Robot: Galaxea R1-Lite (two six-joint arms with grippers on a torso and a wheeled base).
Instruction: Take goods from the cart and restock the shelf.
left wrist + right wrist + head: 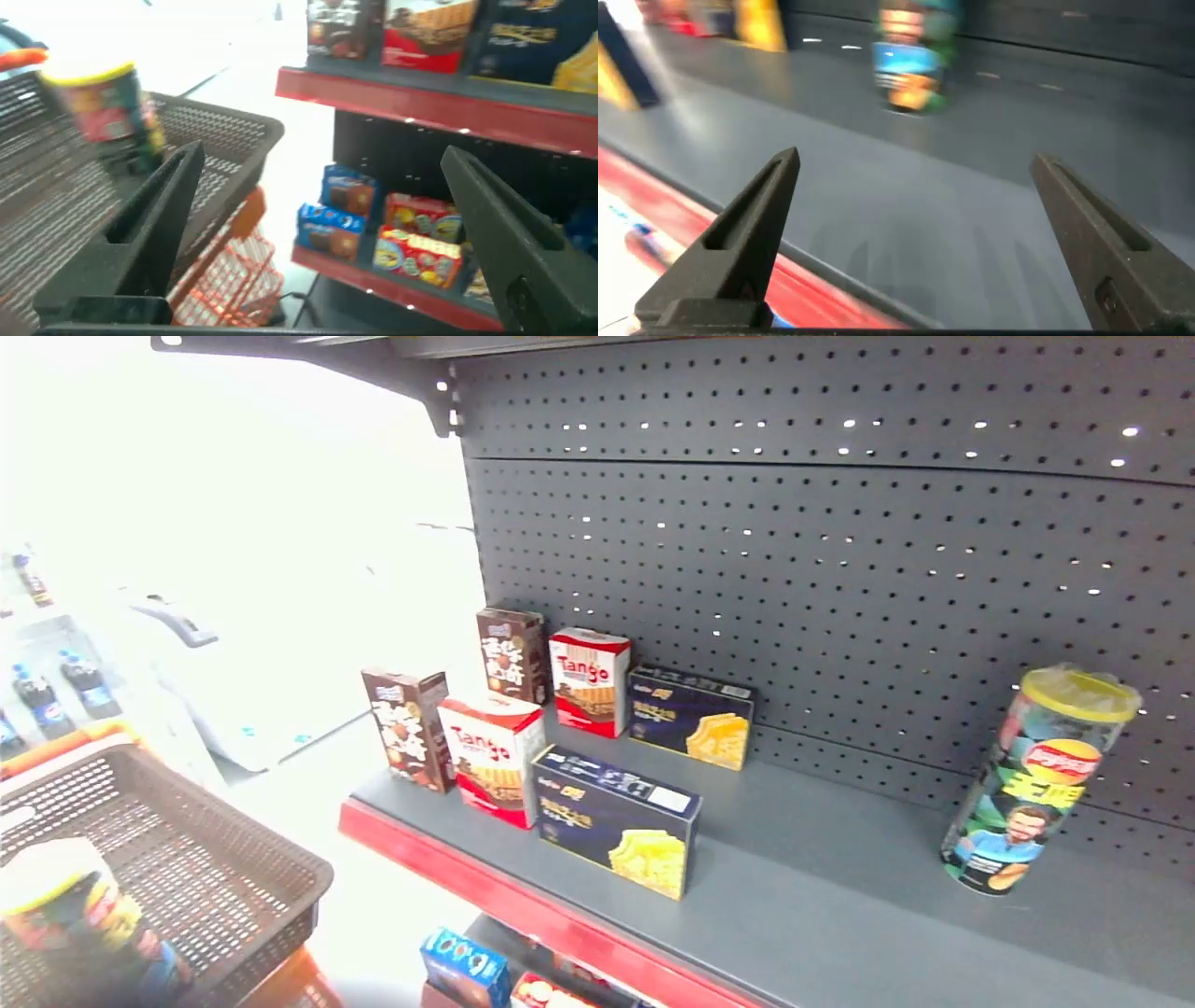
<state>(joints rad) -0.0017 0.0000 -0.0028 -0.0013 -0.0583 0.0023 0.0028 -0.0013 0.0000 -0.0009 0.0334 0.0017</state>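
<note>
Grey shelf [840, 877] before you carries boxes [616, 821] and one chip can [1036, 779], upright and well apart from them. Another can [79, 915] stands in the brown basket [233, 868]. Your left gripper [322, 154] and right gripper [915, 159] both have their fingers spread, holding nothing. Approach crooked with the left and you may topple that tall can against the basket wall.

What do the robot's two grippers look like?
The left gripper and right gripper look alike. Each has two matte black fingers, broad at the base and tapering to narrow tips, with a small rectangular recess in the side.
</note>
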